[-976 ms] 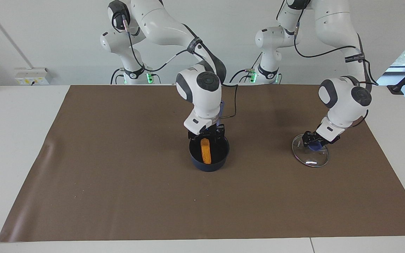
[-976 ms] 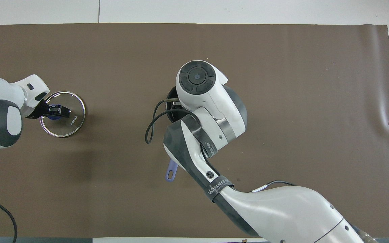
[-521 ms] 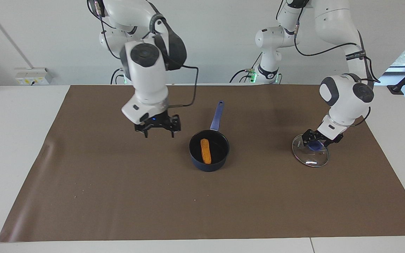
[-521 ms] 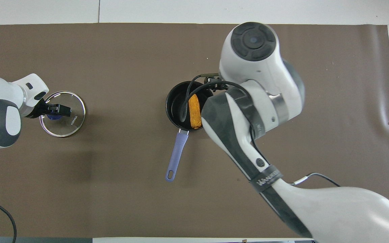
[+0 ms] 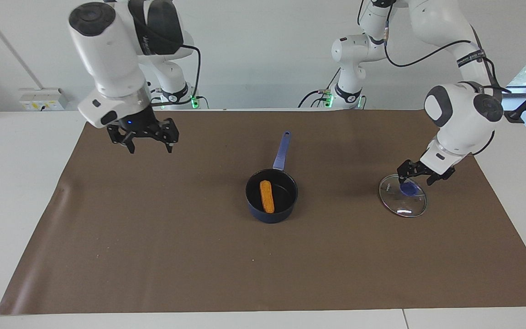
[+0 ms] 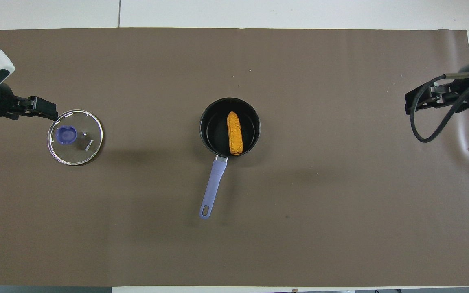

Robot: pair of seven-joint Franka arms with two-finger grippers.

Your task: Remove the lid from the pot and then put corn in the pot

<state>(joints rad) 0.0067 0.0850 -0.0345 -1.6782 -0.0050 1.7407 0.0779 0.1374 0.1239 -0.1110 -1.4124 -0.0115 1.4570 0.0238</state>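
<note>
Glass lid [image 5: 402, 201] flat on the mat, well below our left gripper [image 5: 419, 174], open, empty | corn [image 5: 267, 196] in pot [image 5: 271, 201] | right gripper [image 5: 144, 136] open, raised | left fingers clear of the knob.

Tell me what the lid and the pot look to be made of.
The lid looks like clear glass in a shiny metal rim: the brown mat shows through it; its blue-purple knob is probably plastic. The pot appears to be dark-coated metal with a matte interior; its long handle looks like smooth plastic, though coated metal is possible.
</note>
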